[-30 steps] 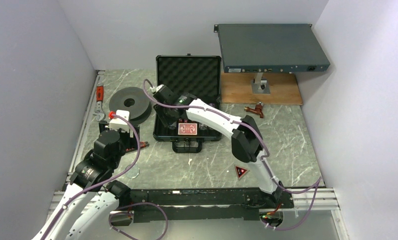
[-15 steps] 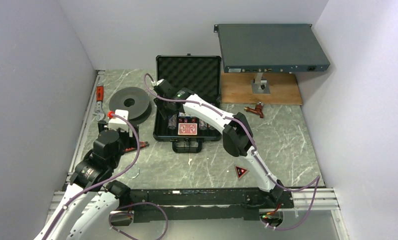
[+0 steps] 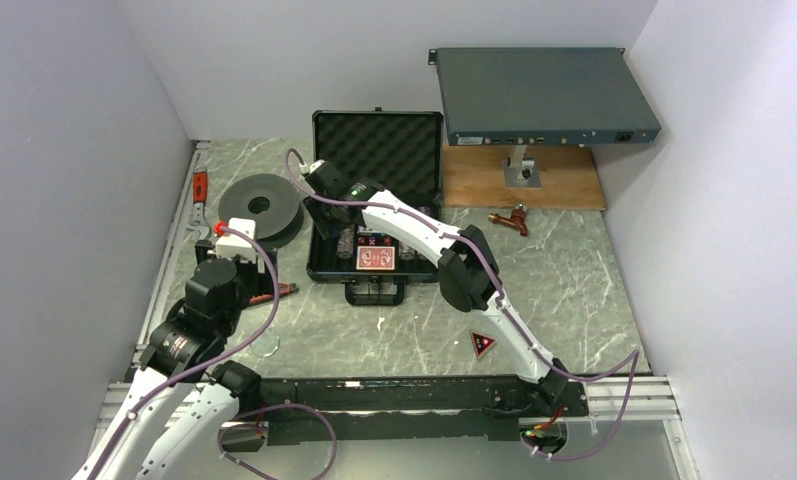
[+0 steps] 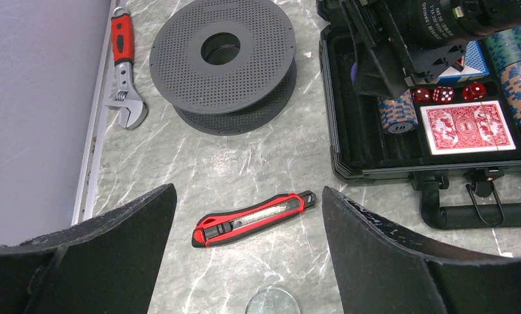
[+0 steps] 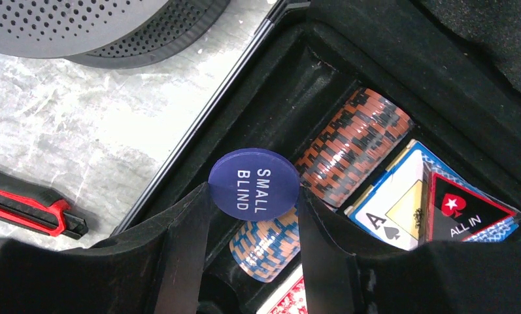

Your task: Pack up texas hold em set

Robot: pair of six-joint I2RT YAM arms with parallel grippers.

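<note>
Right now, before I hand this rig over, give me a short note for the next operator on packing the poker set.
Right gripper: shut on the blue button, held over the left side of the open case.
Left gripper: open, empty, above the utility knife.
Done: chip stacks, red deck, dice and the ALL IN marker are in the case.
Left: put the button in, fetch the loose triangular marker from the table by the right arm, close the lid.
</note>
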